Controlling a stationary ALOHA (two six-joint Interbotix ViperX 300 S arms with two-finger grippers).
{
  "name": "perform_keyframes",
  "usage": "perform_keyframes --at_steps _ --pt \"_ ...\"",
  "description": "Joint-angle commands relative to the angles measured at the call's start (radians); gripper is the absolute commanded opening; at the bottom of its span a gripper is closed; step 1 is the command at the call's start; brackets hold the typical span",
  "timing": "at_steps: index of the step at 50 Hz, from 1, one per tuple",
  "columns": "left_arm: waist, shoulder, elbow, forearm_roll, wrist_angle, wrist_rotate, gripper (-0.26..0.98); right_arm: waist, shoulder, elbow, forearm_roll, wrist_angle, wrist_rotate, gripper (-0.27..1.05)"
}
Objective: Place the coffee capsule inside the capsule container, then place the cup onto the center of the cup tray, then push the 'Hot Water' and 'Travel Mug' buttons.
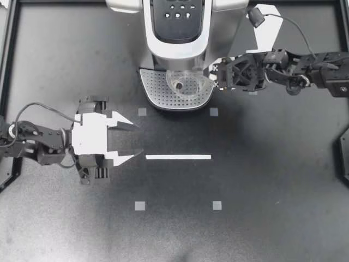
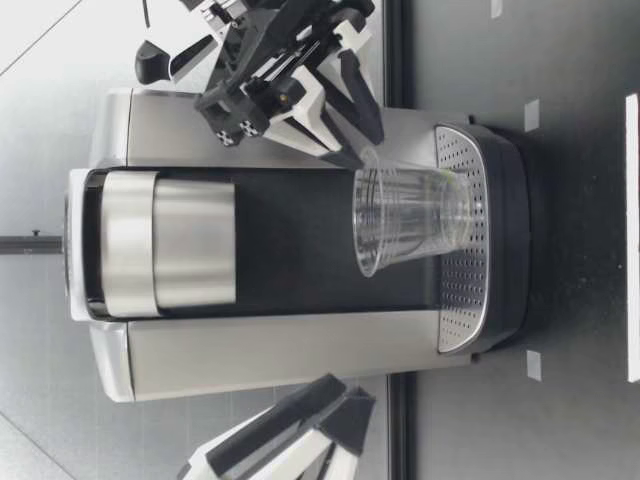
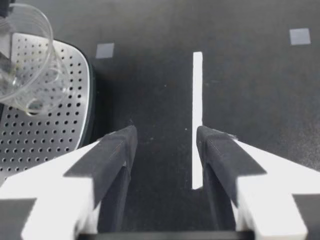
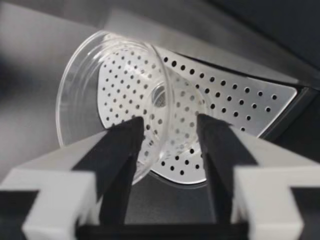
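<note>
Looking at progress: the cup (image 1: pixel 185 85) is standing on the tray (image 1: pixel 155 90), about central, maybe a touch toward my right arm's side. So that step looks pretty much done imo. My right hand (image 1: pixel 214 75) is right beside the cup with its fingers spread, nothing gripped. My left hand (image 1: pixel 139 139) is released too, hovering over the bare worktop (image 1: pixel 262 180) near the white strip (image 1: pixel 178 157), well away from the machine (image 1: pixel 163 38). No capsule in sight anywhere and the machine looks closed up, so I'd guess it's inside, but I can't confirm that. What's left is the buttons (image 1: pixel 177 12), and neither hand is near them.

As for views: only the top one shows the buttons. The low one shows the cup upright with its base on the tray and a right fingertip (image 2: pixel 345 148) up at the rim, which you can't judge from above. The right wrist one shows the open gap between the fingers, with the cup just ahead of them. The left wrist one only catches the cup off to one side of its hand.
</note>
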Motion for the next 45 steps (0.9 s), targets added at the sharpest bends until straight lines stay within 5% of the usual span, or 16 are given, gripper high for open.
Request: perform_keyframes --at_steps 1,20,28,45 --pt "0.0 -0.023 -0.012 0.003 -0.003 0.0 0.43 0.003 -0.035 -0.017 -0.002 -0.009 -0.002 0.52" --pt "0.0 -0.034 -0.009 0.002 0.005 -0.012 0.43 0.003 -0.225 0.123 -0.009 0.003 -0.012 0.52" --pt "0.0 -0.037 -0.009 0.002 0.003 -0.048 0.43 0.035 -0.33 0.196 -0.133 0.005 -0.057 0.52" --pt "0.0 -0.038 -0.049 0.002 -0.044 -0.164 0.43 0.275 -0.391 0.206 -0.399 -0.052 -0.241 0.52"
